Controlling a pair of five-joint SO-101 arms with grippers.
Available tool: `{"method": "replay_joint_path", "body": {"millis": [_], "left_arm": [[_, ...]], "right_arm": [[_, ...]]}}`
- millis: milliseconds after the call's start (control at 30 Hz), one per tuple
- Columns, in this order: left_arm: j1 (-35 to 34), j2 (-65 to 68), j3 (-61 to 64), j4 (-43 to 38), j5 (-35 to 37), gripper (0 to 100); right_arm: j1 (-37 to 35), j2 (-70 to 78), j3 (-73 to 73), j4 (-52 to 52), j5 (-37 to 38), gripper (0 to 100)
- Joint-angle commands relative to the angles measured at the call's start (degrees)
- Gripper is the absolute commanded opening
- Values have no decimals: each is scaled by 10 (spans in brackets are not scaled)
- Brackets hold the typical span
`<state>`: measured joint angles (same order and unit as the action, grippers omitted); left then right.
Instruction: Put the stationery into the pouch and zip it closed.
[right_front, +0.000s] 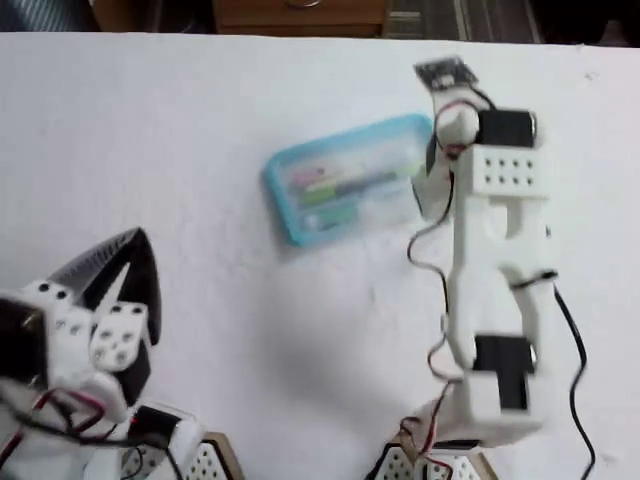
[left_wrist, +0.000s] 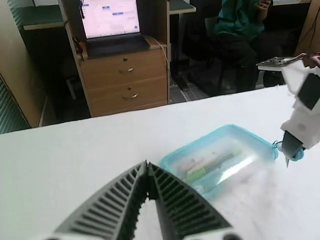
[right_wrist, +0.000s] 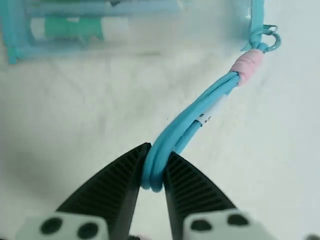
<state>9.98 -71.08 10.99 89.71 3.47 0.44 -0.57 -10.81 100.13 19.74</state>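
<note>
A clear pouch (right_front: 345, 180) with blue trim lies on the white table, holding pens and other stationery (right_front: 335, 186). In the left wrist view the pouch (left_wrist: 216, 160) sits ahead of my left gripper (left_wrist: 147, 172), whose black fingers are shut with nothing between them. That left gripper (right_front: 138, 245) rests at the table's near left, well away from the pouch. My right gripper (right_wrist: 152, 165) is shut on the blue cord loop (right_wrist: 195, 122) tied to the zipper pull (right_wrist: 264, 41). From above, the right gripper (right_front: 432, 178) stands at the pouch's right end.
The table (right_front: 150, 130) is white and bare around the pouch. Beyond its far edge stand a wooden drawer unit (left_wrist: 125, 75) with a laptop (left_wrist: 111, 22) and a seated person. The right arm's white links (right_front: 495, 290) stretch along the right side.
</note>
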Motion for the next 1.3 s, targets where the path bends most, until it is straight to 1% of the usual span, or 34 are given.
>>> {"method": "replay_joint_path", "body": {"millis": [0,67,200,267,467,633,700,767,833,900,967,1000,1067,1100,1167,1233,1267], "left_arm": [[-18,0,40,-13,-4,22],[-48,0,52,-22,-13,22],[-94,0,53,-20,-39,22],[-106,0,53,-19,-40,22],[-111,0,53,-19,-40,22],[-111,0,53,-9,-44,22],[-111,0,53,2,-67,22],[-115,0,53,17,-96,22],[-145,0,53,30,-125,22],[-195,0,53,33,-150,22],[-248,0,54,33,-174,22],[-270,0,58,30,-182,23],[-299,0,81,25,-192,23],[-308,-1,98,23,-190,23],[-316,-14,135,10,-189,23],[-316,-54,188,-25,-190,23],[-316,-83,220,-46,-191,23]], "right_arm": [[21,-102,108,13,1,45],[38,-137,159,13,1,119],[77,-195,221,12,3,326],[96,-217,227,12,3,390],[151,-255,226,-29,1,396],[171,-277,226,-34,1,396],[171,-290,226,-29,1,396],[171,-313,226,-19,2,378],[168,-347,226,-15,4,307],[166,-390,229,-16,5,183],[151,-429,229,-16,5,29],[144,-446,230,-15,5,5],[132,-481,253,-15,4,76],[124,-499,274,-16,4,84],[94,-537,328,-17,4,54],[61,-582,388,-17,1,11],[46,-608,419,-22,1,22]]}}
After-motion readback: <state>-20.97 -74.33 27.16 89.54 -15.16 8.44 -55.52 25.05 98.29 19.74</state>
